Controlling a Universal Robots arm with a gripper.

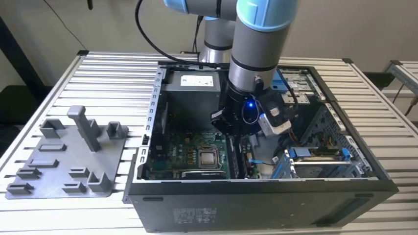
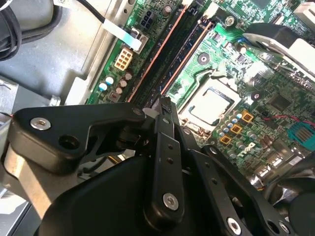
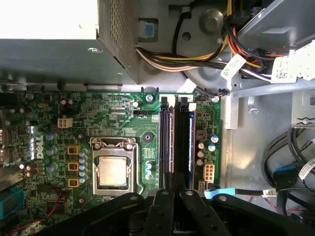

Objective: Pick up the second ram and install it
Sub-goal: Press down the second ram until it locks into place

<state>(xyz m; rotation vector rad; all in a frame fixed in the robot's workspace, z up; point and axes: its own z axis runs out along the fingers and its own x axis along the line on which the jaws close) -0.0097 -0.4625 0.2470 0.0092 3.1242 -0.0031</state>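
In the exterior view the arm (image 1: 258,44) reaches down into an open computer case (image 1: 261,196) that lies on its side on the slatted surface (image 1: 98,83). The gripper (image 1: 245,128) hangs low inside the case, just above the motherboard (image 1: 189,156), with the processor socket (image 1: 209,157) towards the exterior view's left of it and the drive cage (image 1: 320,159) on the other side. The grey holder tray (image 1: 65,161) with its upright posts sits on the surface outside the case, well apart from the gripper.

In the second wrist view the black fingers (image 2: 165,123) are drawn together with no gap visible between them, their tips just over the memory slots (image 2: 172,44). Long dark strips run away from the tips along the slots. The processor socket (image 2: 211,105) lies just beside the slots; the case floor (image 2: 54,54) lies on the far side.

In the first wrist view the fingers (image 3: 173,189) meet at the near end of the slots. The second ram (image 3: 183,137) stands seated in its slot, straight ahead of the fingertips, parallel to a neighbouring stick (image 3: 166,137). Whether the tips touch it I cannot tell. Beyond the slots' far ends lie bundled cables (image 3: 197,54) and the power supply (image 3: 64,44); a blue cable (image 3: 231,192) crosses near the fingers.
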